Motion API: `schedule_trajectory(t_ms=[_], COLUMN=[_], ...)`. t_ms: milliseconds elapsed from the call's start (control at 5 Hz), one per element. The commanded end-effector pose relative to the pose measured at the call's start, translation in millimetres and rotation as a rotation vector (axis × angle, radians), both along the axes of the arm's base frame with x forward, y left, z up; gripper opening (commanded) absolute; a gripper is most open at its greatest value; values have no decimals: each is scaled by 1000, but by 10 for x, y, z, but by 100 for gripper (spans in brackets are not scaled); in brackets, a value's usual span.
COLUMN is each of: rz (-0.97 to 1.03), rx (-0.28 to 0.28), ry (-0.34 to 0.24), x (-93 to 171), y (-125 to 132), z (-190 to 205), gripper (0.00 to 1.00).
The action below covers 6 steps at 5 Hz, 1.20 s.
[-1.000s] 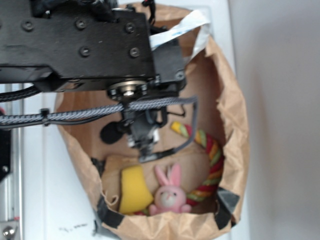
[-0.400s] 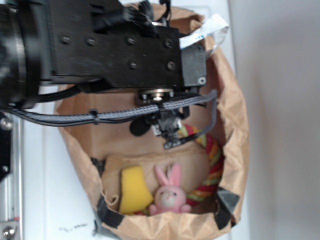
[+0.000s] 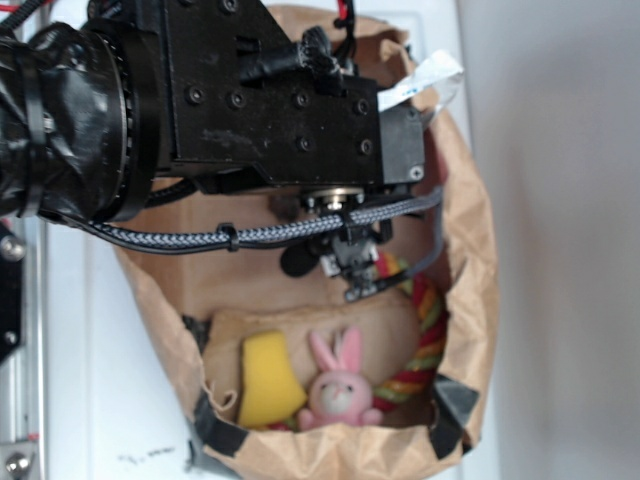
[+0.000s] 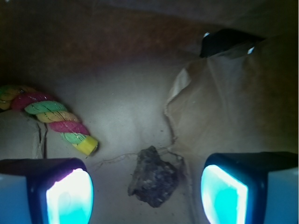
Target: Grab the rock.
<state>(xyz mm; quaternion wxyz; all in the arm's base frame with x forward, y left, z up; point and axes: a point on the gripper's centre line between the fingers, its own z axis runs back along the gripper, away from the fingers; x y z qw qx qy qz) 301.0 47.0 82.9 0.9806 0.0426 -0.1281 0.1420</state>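
In the wrist view the rock (image 4: 154, 176), a small dark rough lump, lies on the brown paper floor between and just ahead of my two fingers. My gripper (image 4: 147, 198) is open, with its glowing pads (image 4: 70, 196) wide apart on either side of the rock and touching nothing. From the exterior view my gripper (image 3: 357, 272) hangs down inside the paper bag (image 3: 470, 230) beneath the black arm. There the arm hides part of the rock.
A striped rope toy (image 4: 56, 122) ends just left of the rock and curves along the bag's right side (image 3: 425, 320). A pink bunny (image 3: 338, 392) and a yellow sponge (image 3: 268, 378) sit at the bag's near end. A paper fold (image 4: 219, 107) rises right of the rock.
The arm has swung to the right across the bag, carrying the gripper from the bag's middle towards the rope toy. The bunny and sponge have not moved.
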Motion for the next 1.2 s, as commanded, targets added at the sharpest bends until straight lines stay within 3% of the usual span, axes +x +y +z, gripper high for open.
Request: schedule_trajectory(t_ms=[0,400,600,800,1000], rz=[-32,-90,-98,-107,-96], rx=[-3,95,112,128,136], ry=[13,56,91,90,78], x=[50,22,-56,-46,-18], y=[-158,-121,-51,-75,-79], z=[-151,-373,-483,-486,-483], gripper=[100,100,100,100,0])
